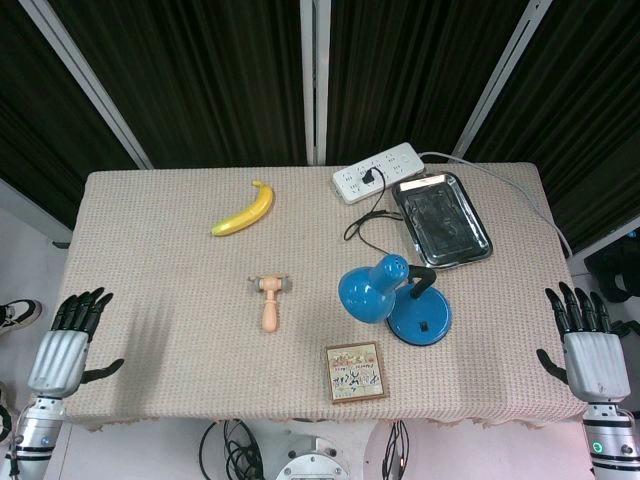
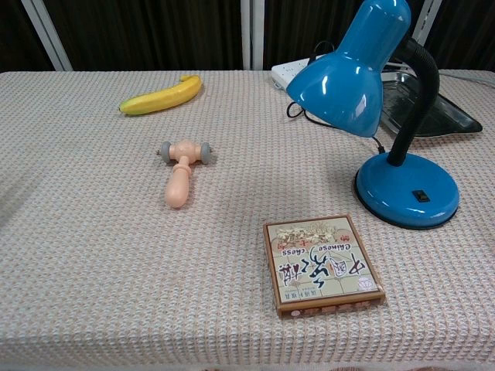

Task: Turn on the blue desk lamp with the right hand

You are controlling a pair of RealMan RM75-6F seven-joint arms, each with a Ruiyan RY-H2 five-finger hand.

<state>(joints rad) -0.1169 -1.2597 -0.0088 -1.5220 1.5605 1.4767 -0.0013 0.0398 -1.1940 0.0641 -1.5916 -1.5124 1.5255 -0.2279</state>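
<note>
The blue desk lamp (image 1: 395, 300) stands right of the table's middle, its shade leaning left on a black neck. Its round base (image 2: 407, 190) carries a small black switch (image 2: 421, 195) on top, and the shade (image 2: 348, 66) is unlit. A black cord runs from the lamp to the white power strip (image 1: 377, 172). My right hand (image 1: 588, 345) hangs off the table's right front corner, fingers spread and holding nothing, well right of the lamp. My left hand (image 1: 66, 345) sits off the left front corner, also spread and holding nothing. Neither hand shows in the chest view.
A banana (image 1: 245, 209) lies at the back left. A small toy hammer (image 1: 270, 297) lies mid-table. A flat boxed chess set (image 1: 355, 371) sits by the front edge, just front-left of the lamp base. A metal tray (image 1: 440, 219) lies behind the lamp.
</note>
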